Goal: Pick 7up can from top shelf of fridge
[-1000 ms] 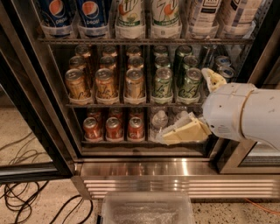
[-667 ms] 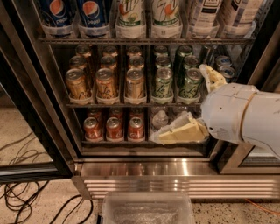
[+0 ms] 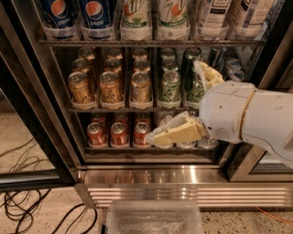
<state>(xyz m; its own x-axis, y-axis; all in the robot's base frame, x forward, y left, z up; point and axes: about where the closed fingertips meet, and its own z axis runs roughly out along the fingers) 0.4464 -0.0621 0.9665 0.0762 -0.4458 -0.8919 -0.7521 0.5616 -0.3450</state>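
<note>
Two pale 7up cans (image 3: 136, 16) (image 3: 173, 13) stand side by side on the top shelf (image 3: 151, 42) of the fridge (image 3: 183, 180), each in a clear plastic cup, with their tops cut off by the frame edge. My gripper (image 3: 174, 101) is open and empty, on the white arm coming in from the right. It hangs in front of the lower racks, well below the 7up cans. One tan finger (image 3: 206, 75) points up by the green cans, and the other finger (image 3: 176, 132) reaches left over the bottom rack.
Blue Pepsi cans (image 3: 75, 13) sit left of the 7up cans and pale cans (image 3: 229, 13) to the right. Gold cans (image 3: 110, 87) and green cans (image 3: 170, 87) fill the middle rack, red cans (image 3: 119, 135) the left side of the bottom one. Black cables (image 3: 27, 205) lie on the floor; a clear bin (image 3: 153, 219) sits below.
The gripper has shifted left and a little up in front of the racks, staying open. The cans have not moved.
</note>
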